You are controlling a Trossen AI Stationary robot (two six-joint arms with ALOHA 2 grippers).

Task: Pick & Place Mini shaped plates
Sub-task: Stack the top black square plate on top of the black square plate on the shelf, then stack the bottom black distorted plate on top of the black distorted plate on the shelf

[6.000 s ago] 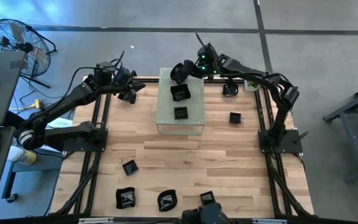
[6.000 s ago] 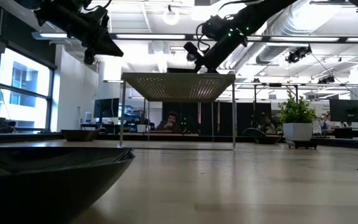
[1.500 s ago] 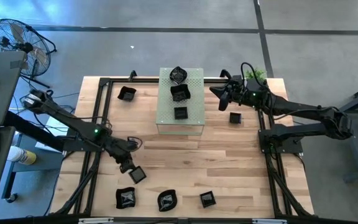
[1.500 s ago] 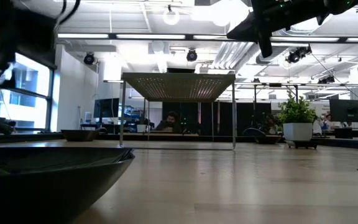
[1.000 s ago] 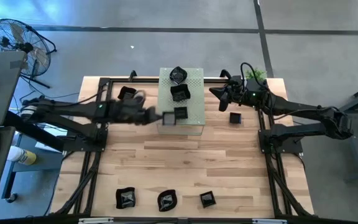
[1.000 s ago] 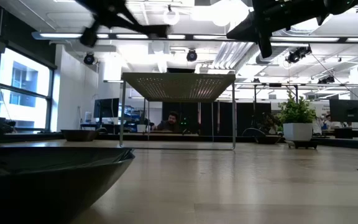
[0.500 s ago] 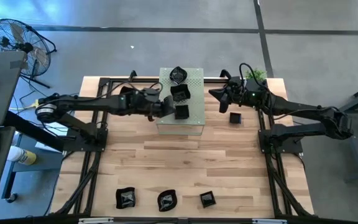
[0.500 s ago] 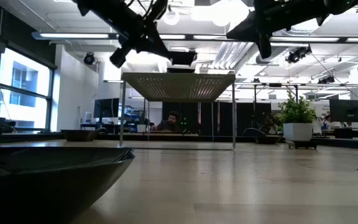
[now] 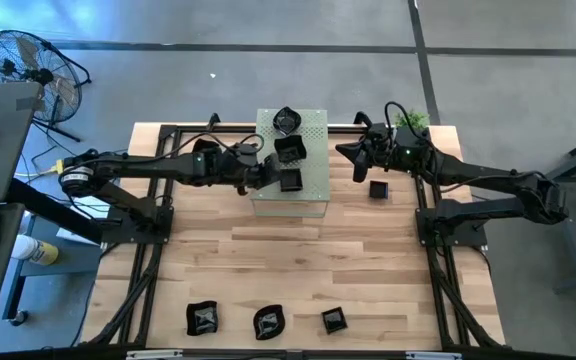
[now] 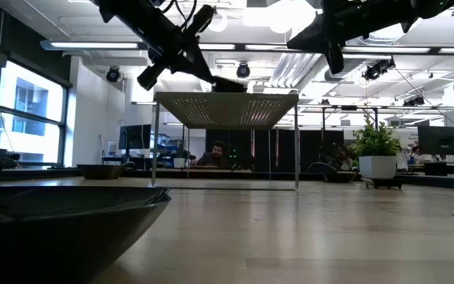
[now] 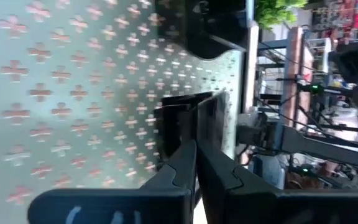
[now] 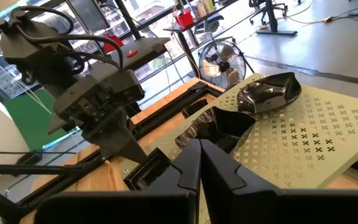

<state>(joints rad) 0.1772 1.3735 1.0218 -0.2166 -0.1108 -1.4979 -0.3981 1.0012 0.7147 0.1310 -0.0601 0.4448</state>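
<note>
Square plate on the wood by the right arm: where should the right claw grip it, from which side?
Take the square plate by one raised side wall, one finger inside and one outside, coming straight down. It seems to lie flat, open side up, with bare wood around it. The right claw is shut, so open first.

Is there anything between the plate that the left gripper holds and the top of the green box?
Yes, another square plate. The left gripper holds a square mini plate at the pale green box top, beside two plates already there; that spot is already taken.
</note>
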